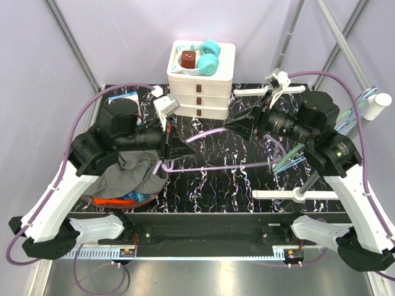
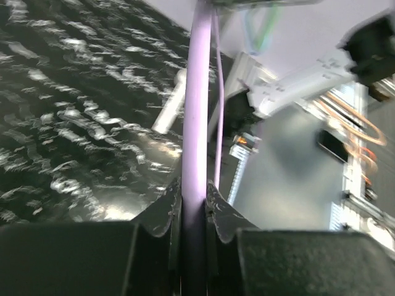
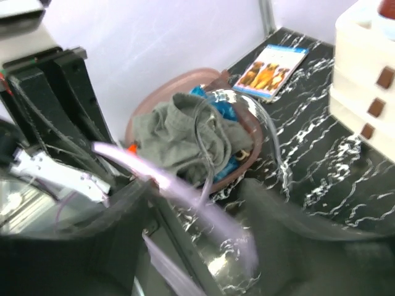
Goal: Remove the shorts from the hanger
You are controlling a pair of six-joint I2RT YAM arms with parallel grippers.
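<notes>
The lilac hanger (image 1: 234,164) hangs bare over the middle of the table. My left gripper (image 1: 168,148) is shut on its left end; in the left wrist view the purple bar (image 2: 196,111) runs straight up out of the closed jaws (image 2: 192,188). My right gripper (image 1: 233,125) stands open by the hanger. The blurred hanger (image 3: 185,188) crosses the wide gap between its jaws (image 3: 197,197). The grey shorts (image 1: 133,169) (image 3: 179,132) lie crumpled on top of a pile, with orange shorts (image 1: 108,200) and blue shorts (image 1: 131,197) showing beneath.
The shorts pile fills a round pinkish-brown basket (image 3: 244,169) under my left arm. A white drawer unit (image 1: 200,92) with teal headphones (image 1: 208,58) stands at the back. More hangers (image 1: 289,160) and a white rail (image 1: 296,195) are at the right; a booklet (image 3: 271,65) lies back left.
</notes>
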